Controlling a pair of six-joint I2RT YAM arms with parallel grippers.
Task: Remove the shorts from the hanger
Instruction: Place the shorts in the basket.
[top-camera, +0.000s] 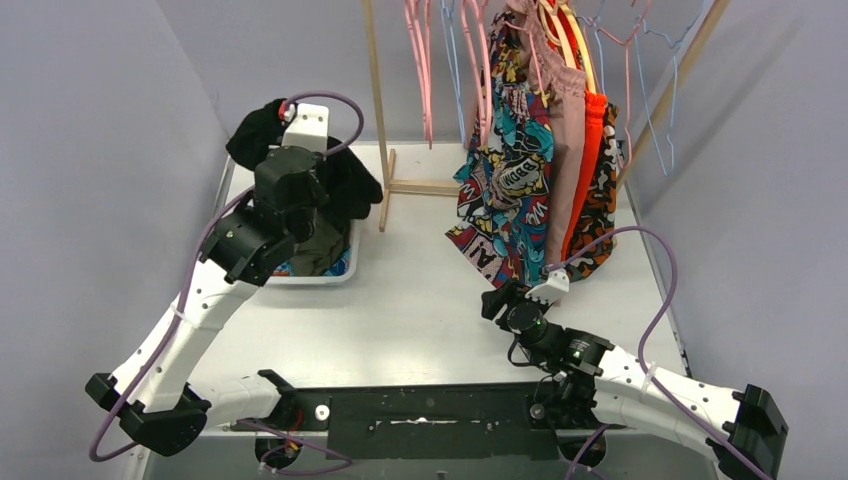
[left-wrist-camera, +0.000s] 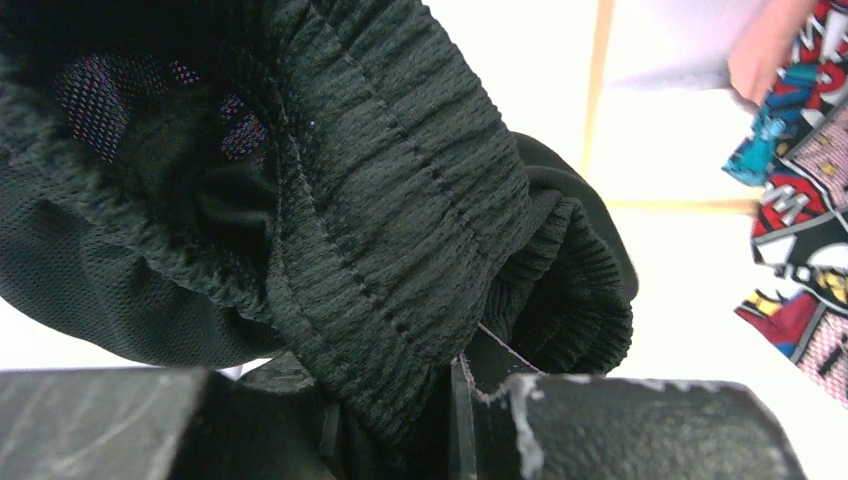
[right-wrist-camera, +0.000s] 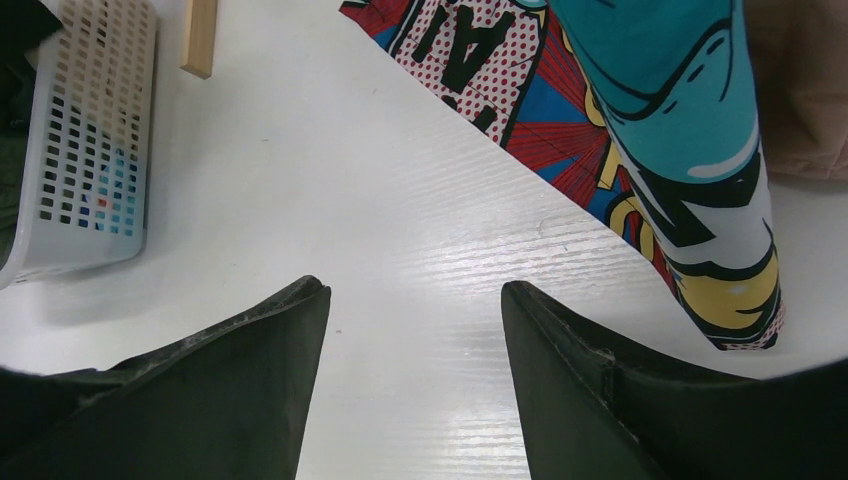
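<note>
Black shorts (left-wrist-camera: 400, 230) hang clamped in left tool (left-wrist-camera: 455, 410).

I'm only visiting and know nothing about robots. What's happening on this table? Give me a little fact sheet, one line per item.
Left tool: clamped on black shorts, over the white basket
Right tool: open, empty, low over the table
Still hanging: comic-print shorts, pink shorts, orange shorts, orange-black patterned shorts
Rack: wooden, at the far side
Nearest to right tool: comic-print shorts
</note>
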